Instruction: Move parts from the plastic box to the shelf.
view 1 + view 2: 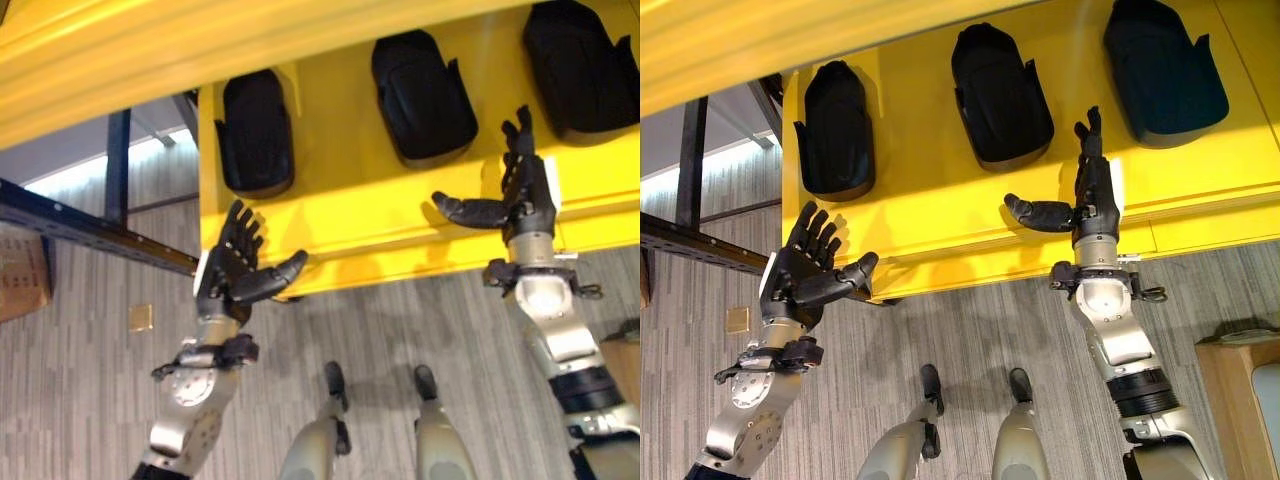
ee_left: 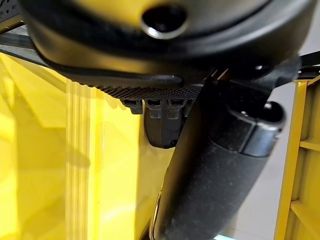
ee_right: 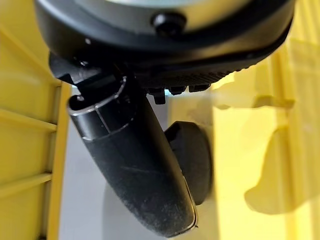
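Three moulded black plastic parts lie in a row on the wide yellow shelf: left part (image 1: 835, 125), middle part (image 1: 1000, 95), right part (image 1: 1160, 70). None is in hand and all three are already on the shelf, so I judge the transfer of these parts is done, with nothing lifted.

Left hand (image 1: 800, 270): raised at the shelf's near left corner, palm turned inward, fingers straight and spread, thumb out to the side, holding nothing. Its wrist view shows the thumb against yellow wall with a dark part beyond it.

Right hand (image 1: 1085, 205): over the shelf's near edge, fingers pointing in over the shelf between the middle and right parts, thumb stuck out sideways toward the middle part. Fingers extended, empty. Whether the fingertips touch the shelf I cannot tell.

Next move, as I read it: leave the parts where they lie and draw both hands back from the shelf. The smooth curved shell may slip under a shallow grip.
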### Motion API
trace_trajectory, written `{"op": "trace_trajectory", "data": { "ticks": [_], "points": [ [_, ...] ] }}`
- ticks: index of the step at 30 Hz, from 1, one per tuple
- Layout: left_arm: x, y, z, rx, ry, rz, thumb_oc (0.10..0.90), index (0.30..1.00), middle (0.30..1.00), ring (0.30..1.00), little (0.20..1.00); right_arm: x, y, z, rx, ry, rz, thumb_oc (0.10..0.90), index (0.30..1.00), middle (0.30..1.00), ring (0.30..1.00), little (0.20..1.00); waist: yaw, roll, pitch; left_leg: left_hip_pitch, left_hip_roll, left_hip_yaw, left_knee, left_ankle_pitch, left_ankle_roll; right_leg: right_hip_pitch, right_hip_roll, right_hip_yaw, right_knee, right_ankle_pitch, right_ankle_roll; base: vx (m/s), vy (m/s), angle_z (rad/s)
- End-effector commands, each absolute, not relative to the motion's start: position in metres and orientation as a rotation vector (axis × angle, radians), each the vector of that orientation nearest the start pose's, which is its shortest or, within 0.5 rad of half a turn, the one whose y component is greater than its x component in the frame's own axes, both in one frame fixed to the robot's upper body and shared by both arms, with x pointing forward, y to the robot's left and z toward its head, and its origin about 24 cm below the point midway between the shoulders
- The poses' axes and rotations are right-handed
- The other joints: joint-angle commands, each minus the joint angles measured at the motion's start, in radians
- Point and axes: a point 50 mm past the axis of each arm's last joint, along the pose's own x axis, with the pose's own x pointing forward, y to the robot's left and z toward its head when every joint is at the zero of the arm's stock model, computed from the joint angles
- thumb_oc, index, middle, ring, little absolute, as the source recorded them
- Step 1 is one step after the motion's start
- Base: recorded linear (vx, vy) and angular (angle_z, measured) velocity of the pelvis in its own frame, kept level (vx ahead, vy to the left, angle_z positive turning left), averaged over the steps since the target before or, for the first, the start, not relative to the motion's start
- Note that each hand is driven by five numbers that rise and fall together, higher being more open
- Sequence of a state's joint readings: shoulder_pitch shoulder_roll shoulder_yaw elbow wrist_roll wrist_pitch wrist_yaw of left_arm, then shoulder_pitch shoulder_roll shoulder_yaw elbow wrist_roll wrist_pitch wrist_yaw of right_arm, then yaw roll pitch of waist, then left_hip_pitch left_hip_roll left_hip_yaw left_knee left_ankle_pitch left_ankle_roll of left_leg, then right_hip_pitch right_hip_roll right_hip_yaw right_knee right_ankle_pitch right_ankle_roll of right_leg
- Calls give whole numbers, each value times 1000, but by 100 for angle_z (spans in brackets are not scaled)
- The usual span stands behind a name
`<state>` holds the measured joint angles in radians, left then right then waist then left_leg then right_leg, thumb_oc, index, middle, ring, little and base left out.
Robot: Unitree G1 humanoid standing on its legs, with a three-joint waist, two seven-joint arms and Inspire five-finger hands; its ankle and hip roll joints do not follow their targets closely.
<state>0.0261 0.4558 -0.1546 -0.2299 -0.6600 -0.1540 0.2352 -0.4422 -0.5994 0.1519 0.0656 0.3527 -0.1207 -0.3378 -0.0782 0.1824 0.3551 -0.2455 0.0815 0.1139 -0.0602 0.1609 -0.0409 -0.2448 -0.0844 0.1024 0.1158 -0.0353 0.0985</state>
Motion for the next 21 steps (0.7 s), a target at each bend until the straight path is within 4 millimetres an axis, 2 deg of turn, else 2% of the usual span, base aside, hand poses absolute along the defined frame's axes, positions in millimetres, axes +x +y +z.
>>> {"op": "trace_trajectory", "data": {
  "ticks": [1, 13, 21],
  "points": [
    [246, 204, 139, -272, -437, 40, 900, 1000, 1000, 1000, 1000, 302, -194, 256, -196, -832, -84, 900, 1000, 1000, 1000, 1000, -3, -39, -74, 57, -3, 7, 6, -52, -5, -95, 96, 18, 118, -43, -87, 0, 0, 0],
    [245, 206, 138, -265, -440, 50, 900, 1000, 1000, 1000, 1000, 313, -196, 253, -210, -785, -88, 900, 1000, 1000, 1000, 1000, 7, -35, -66, 52, -6, 8, 6, -48, -6, -107, 93, 20, 126, -44, -87, 0, 0, 0],
    [248, 207, 142, -250, -457, 51, 900, 1000, 1000, 1000, 1000, 319, -203, 260, -272, -769, -98, 900, 1000, 1000, 1000, 1000, 14, -18, -55, 49, -12, 2, 0, -38, -9, -115, 89, 18, 143, -53, -90, 0, 0, 0]
  ]
}}
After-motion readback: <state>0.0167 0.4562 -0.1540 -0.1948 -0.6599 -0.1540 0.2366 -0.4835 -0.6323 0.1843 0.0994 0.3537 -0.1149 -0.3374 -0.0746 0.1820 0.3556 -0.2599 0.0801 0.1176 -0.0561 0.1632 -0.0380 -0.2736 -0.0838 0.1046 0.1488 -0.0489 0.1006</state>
